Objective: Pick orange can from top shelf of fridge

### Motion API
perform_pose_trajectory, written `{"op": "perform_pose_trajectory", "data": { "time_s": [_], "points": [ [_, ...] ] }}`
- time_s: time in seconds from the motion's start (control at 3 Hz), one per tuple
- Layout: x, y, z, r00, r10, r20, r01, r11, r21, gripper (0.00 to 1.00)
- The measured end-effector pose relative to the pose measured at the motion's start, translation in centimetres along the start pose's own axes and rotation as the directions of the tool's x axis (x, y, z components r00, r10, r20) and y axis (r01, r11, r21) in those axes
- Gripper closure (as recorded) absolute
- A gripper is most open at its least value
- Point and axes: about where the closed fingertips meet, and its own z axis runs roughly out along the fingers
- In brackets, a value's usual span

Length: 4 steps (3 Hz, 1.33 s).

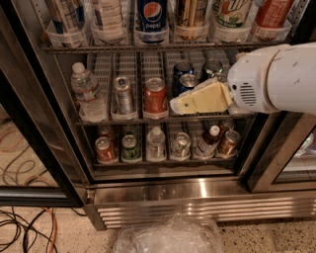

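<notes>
The fridge (163,190) stands with its door open. The top shelf (148,48) is a wire rack fronted by clear plastic cup holders. The orange can (190,14), copper with tan and dark brown vertical stripes, stands in a holder right of a Pepsi bottle (151,15); its lid is cut off by the frame's upper edge. My gripper (178,105), cream-coloured on a white arm (276,79), points left in front of the middle shelf, below the orange can and not touching it.
A red-orange can (156,96), a silver can (123,95), a water bottle (87,94) and dark cans (181,75) sit on the middle rack. Several cans and small bottles fill the bottom rack. A plastic bag (168,236) and cables (24,227) lie on the floor.
</notes>
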Motion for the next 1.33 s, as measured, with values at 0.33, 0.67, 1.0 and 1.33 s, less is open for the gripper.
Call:
{"op": "perform_pose_trajectory", "data": {
  "time_s": [0.33,0.67,1.0,1.33],
  "points": [
    [-0.9,-0.6,-0.1,1.0,-0.003,0.029,0.002,0.9996,0.029,0.0],
    [-0.9,-0.6,-0.1,1.0,-0.003,0.029,0.002,0.9996,0.029,0.0],
    [-1.9,0.0,0.5,0.996,0.03,0.084,-0.031,0.9995,0.007,0.0],
    [-4.7,2.3,1.5,0.973,0.114,0.203,-0.117,0.9931,0.006,0.0]
  ]
}}
